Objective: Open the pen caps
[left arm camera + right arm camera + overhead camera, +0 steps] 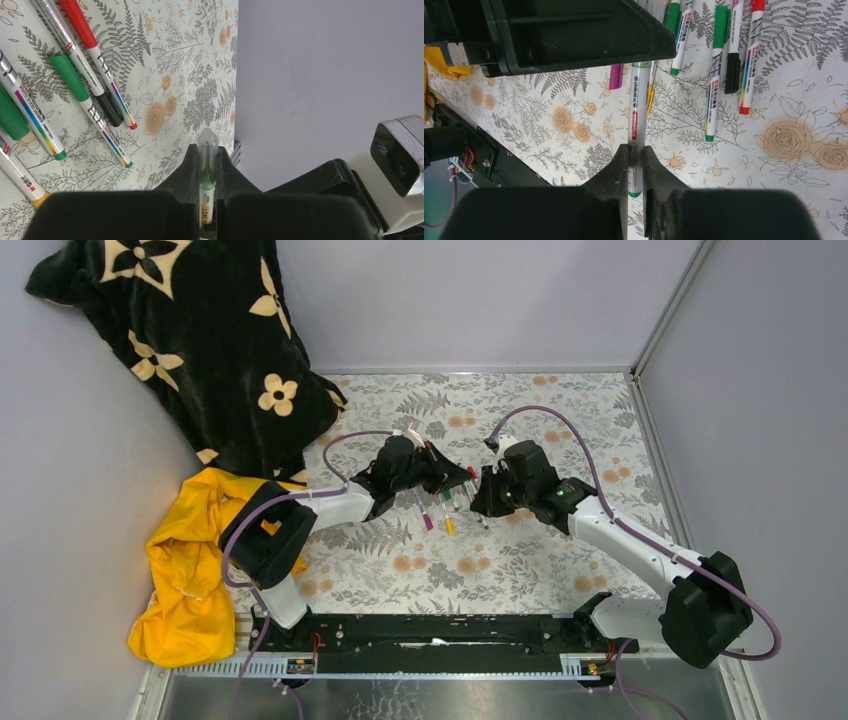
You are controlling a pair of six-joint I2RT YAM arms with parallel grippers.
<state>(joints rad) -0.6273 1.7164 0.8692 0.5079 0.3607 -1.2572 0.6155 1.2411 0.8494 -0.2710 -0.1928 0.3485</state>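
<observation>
One pen [634, 115] with a whitish barrel is held between both grippers above the floral cloth. My left gripper [207, 152] is shut on its end with the clear greenish cap [207, 145]; the tip shows inside the cap. My right gripper [634, 157] is shut on the barrel's green-tipped tail. In the top view the left gripper [463, 480] and the right gripper [479, 492] nearly meet at mid-table. Several other pens lie on the cloth below with caps on: red [77, 22], green [70, 70], black [110, 110], magenta [615, 76].
A black floral blanket [200, 330] lies at the back left and a yellow cloth [190, 570] at the left edge. Grey walls close the back and right. A black rail [430, 630] runs along the near edge.
</observation>
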